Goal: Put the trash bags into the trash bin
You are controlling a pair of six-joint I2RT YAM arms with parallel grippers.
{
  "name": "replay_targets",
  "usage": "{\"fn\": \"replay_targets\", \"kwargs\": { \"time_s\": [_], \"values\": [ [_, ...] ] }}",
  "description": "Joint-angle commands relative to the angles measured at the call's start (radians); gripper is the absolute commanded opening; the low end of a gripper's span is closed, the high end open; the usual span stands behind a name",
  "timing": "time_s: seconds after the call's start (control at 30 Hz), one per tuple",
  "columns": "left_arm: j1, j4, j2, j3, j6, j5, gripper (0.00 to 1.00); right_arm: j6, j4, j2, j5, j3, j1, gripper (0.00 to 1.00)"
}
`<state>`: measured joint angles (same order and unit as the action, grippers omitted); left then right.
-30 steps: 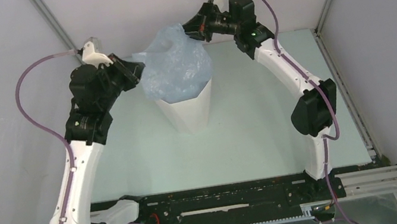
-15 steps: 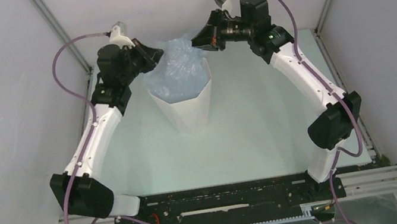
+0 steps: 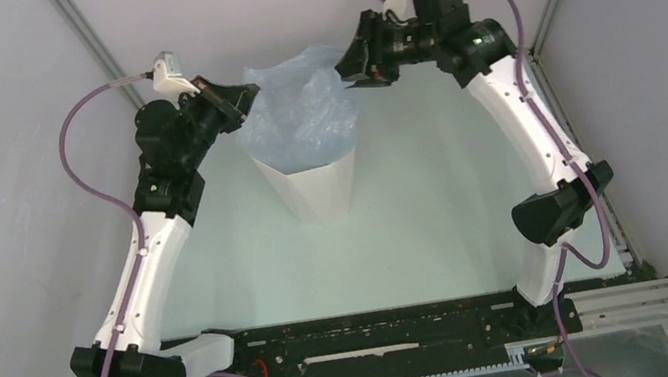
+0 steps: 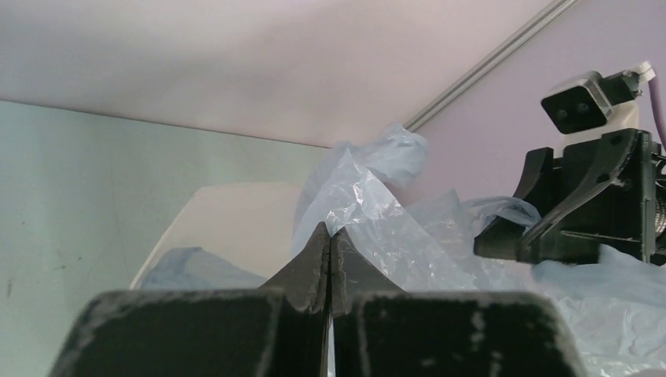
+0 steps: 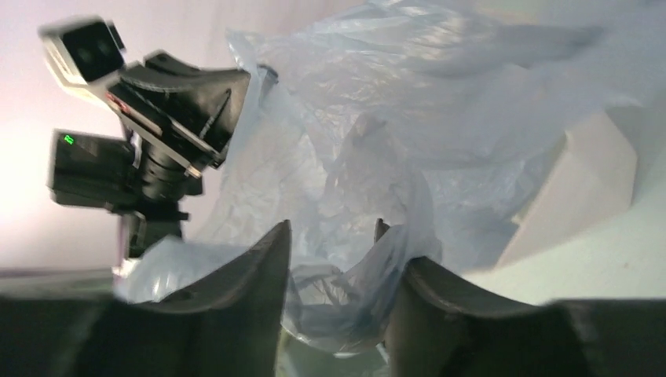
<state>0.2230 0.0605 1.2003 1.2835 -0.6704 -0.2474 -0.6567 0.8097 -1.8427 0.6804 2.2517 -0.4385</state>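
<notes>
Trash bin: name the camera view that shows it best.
Top external: the trash bin shows whole, rim to base, faceted sides clear, the trash bag bulging from its mouth. Left wrist catches only part of its top; right wrist only a white wall slice.

The right gripper [image 5: 331, 236] sits at 6 o'clock, fingers apart, with wrinkled trash bag [image 5: 377, 102] film between them. The left gripper [image 5: 236, 86] is at 10 o'clock and the trash bin [image 5: 589, 173] at 3 o'clock.

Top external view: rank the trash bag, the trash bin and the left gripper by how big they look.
1. trash bag, billowing over the rim.
2. trash bin, only its walls below the bag showing.
3. left gripper, smallest even though it sits higher, nearer the camera.
</notes>
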Motion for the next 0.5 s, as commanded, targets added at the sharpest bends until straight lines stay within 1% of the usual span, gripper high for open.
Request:
{"fn": "replay_targets", "kwargs": {
  "time_s": [0.0,0.03,0.13,0.2,0.23,0.3,0.37,0.43,0.47],
  "values": [
    [-0.005,-0.102,-0.014,-0.032,-0.046,-0.050,0.00,-0.073,0.150,0.097,0.007,0.007,0.045,0.58],
    [-0.005,-0.113,-0.016,-0.031,-0.048,-0.061,0.00,-0.111,0.146,0.129,-0.007,-0.019,0.048,0.63],
    [-0.005,-0.148,-0.029,-0.044,-0.063,-0.094,0.00,-0.223,0.084,0.217,-0.021,-0.134,0.043,0.73],
    [-0.005,-0.165,-0.041,-0.060,-0.071,-0.102,0.00,-0.272,0.024,0.275,-0.048,-0.216,0.042,0.84],
    [-0.005,-0.173,-0.049,-0.069,-0.074,-0.100,0.00,-0.276,-0.006,0.303,-0.062,-0.244,0.039,0.87],
    [-0.005,-0.183,-0.062,-0.085,-0.078,-0.087,0.00,-0.241,-0.041,0.363,-0.115,-0.314,0.044,0.87],
    [-0.005,-0.178,-0.068,-0.088,-0.078,-0.065,0.00,-0.190,-0.126,0.456,-0.164,-0.440,0.053,0.88],
    [-0.006,-0.157,-0.070,-0.080,-0.075,-0.055,0.00,-0.172,-0.260,0.550,-0.161,-0.568,0.066,0.99],
    [-0.005,-0.145,-0.073,-0.076,-0.074,-0.045,0.00,-0.152,-0.324,0.575,-0.136,-0.610,0.064,1.00]
  ]
}}
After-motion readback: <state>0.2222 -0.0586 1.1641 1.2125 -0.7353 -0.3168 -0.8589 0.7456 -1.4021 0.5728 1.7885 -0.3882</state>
